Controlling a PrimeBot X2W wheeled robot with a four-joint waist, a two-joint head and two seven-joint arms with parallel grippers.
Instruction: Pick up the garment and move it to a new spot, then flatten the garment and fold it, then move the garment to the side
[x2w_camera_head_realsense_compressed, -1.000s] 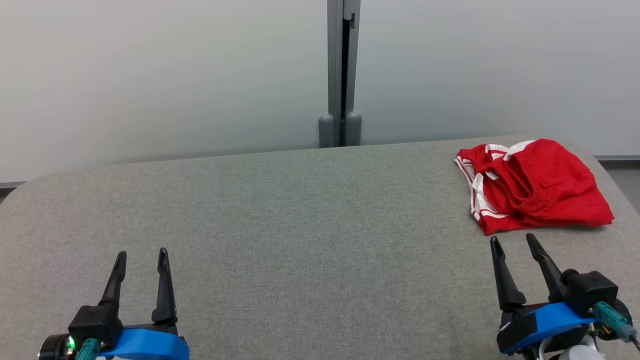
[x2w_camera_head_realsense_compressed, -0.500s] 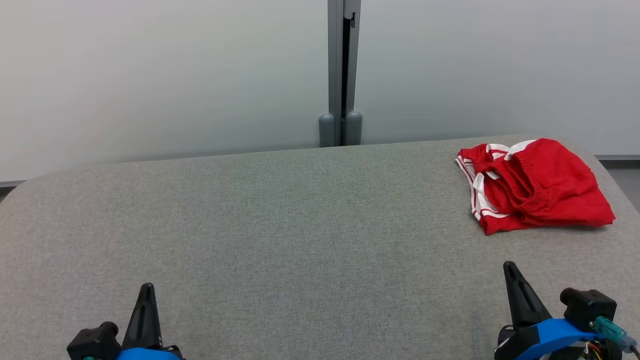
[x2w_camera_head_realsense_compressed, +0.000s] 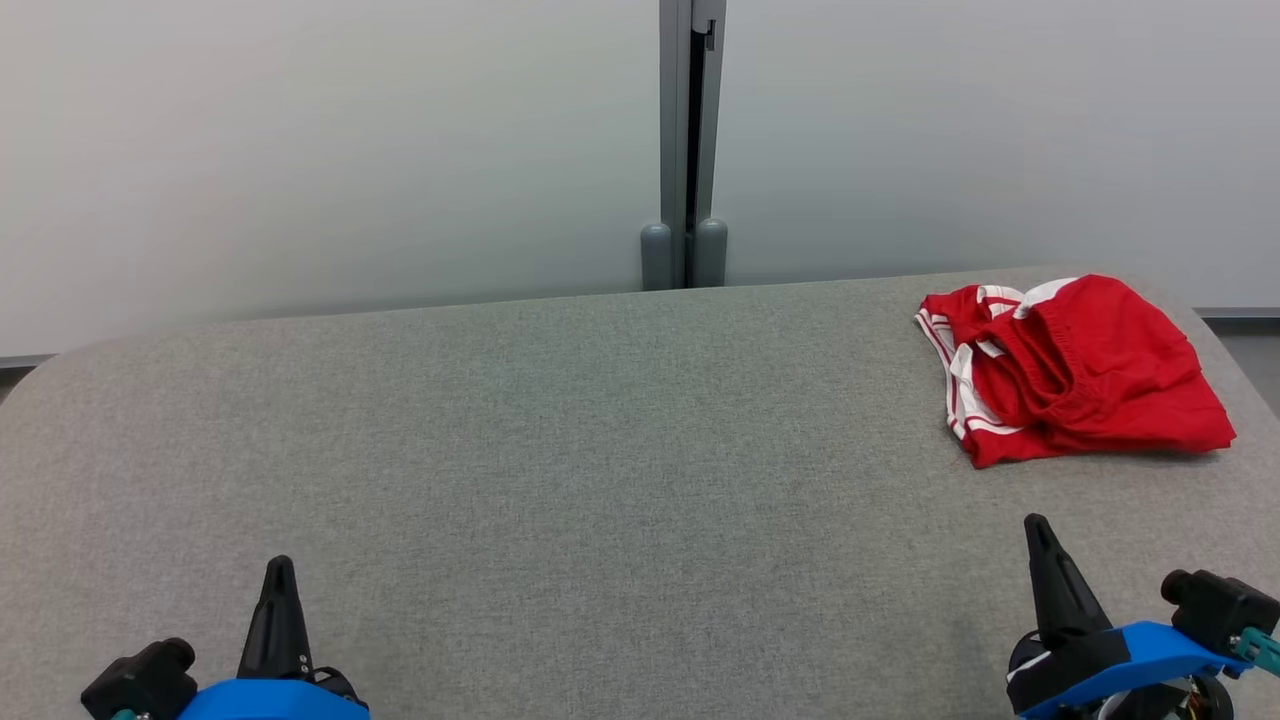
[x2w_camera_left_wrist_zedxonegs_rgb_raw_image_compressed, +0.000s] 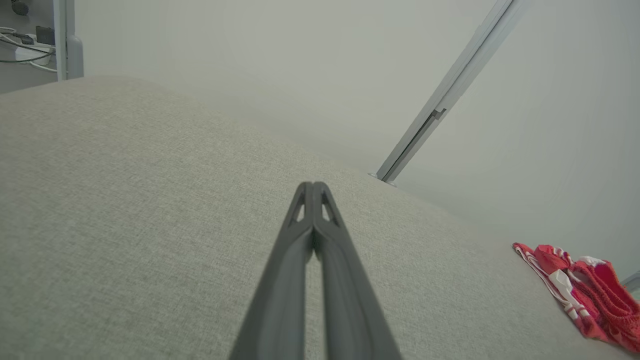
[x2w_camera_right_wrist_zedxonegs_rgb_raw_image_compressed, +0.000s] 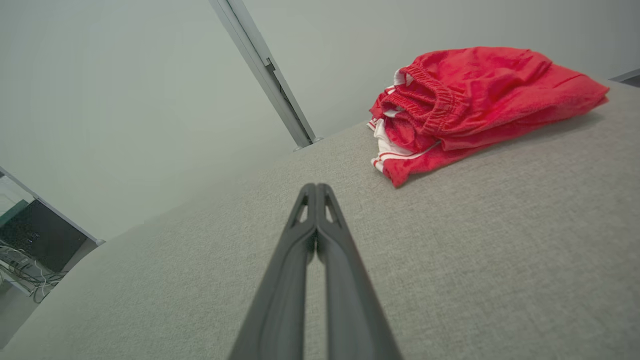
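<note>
Both have snapped closed and pulled back since a second ago: my left end effector (x2w_camera_head_realsense_compressed: 278, 572) and right end effector (x2w_camera_head_realsense_compressed: 1037, 527) show fingers pressed together, empty. The red garment (x2w_camera_head_realsense_compressed: 1085, 372) lies folded at the desk's (x2w_camera_head_realsense_compressed: 600, 450) far right. I'd keep both shut and back from it, as the job is done.

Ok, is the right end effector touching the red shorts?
Apart. The head view shows bare grey surface between the right end effector and the red shorts; the right wrist view agrees.
</note>
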